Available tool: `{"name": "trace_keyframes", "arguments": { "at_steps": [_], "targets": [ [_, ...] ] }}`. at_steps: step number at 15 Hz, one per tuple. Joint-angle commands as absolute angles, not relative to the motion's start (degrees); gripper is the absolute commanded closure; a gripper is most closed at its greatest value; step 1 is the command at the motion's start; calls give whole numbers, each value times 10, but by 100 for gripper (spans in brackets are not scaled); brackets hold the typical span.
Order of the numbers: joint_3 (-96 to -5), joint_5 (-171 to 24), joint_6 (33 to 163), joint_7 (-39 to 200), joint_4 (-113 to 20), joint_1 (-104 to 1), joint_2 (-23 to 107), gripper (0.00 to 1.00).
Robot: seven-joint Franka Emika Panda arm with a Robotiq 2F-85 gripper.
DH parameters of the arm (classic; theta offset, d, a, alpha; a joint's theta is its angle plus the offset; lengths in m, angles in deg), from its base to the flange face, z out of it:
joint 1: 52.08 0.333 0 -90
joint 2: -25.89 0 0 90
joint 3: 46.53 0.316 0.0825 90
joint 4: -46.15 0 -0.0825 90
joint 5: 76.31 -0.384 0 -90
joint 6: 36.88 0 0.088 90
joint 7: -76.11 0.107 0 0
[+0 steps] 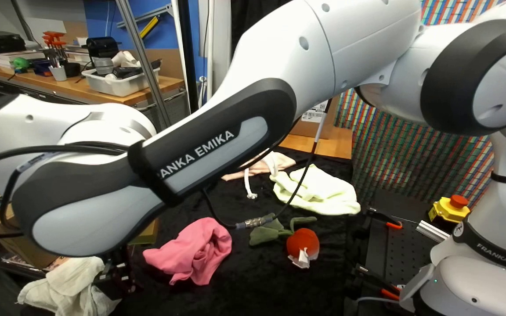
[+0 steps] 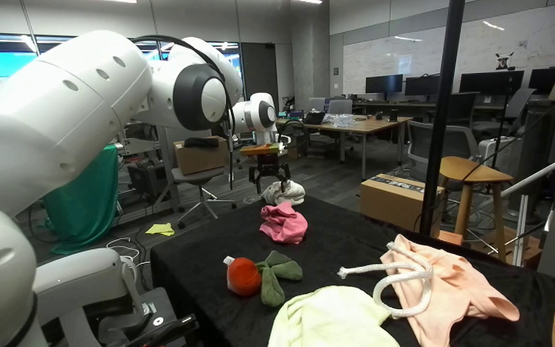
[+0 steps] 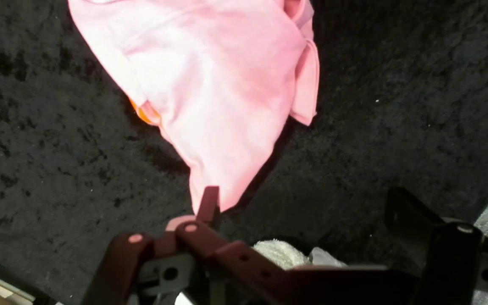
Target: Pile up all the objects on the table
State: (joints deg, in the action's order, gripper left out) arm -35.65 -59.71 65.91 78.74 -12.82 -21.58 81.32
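Spread wide, its fingers (image 3: pixel 413 214) well apart, the pincer (image 2: pixel 271 188) hangs just past the pink cloth (image 2: pixel 284 224), on the side away from the robot's base (image 1: pixel 490 285). From the wrist, one fingertip (image 3: pixel 209 203) overlaps the pointed corner of that cloth; whether the two touch, I can't tell. A bit of orange (image 3: pixel 141 113) shows at the pink cloth's edge there. Beyond the pink cloth, on that same far side, a white cloth (image 1: pixel 66 285) sits bunched up by the pincer. Towards the base from the pink cloth, I can see a round red item (image 2: pixel 244 277) with a white tag (image 2: pixel 229 260), dark green leaf-shaped cloth (image 2: pixel 271 286) touching it. Further off from the pink cloth lie a cream cloth (image 2: pixel 330 318) and a peach cloth (image 2: pixel 465 284), the peach one with a white rope (image 2: pixel 398 265) looped on top, one end trailing onto the black table (image 2: pixel 340 250). Well apart from the pink cloth, past the table's edge, stand a brown cardboard box (image 2: pixel 393 205) and a wooden stool (image 2: pixel 472 168).
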Motion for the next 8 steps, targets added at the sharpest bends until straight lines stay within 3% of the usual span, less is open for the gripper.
{"name": "trace_keyframes", "arguments": {
  "at_steps": [1,8],
  "targets": [
    [-341,-613,662,771,-190,-236,769,0],
    [-327,-610,710,765,-228,-252,749,0]
  ]
}}
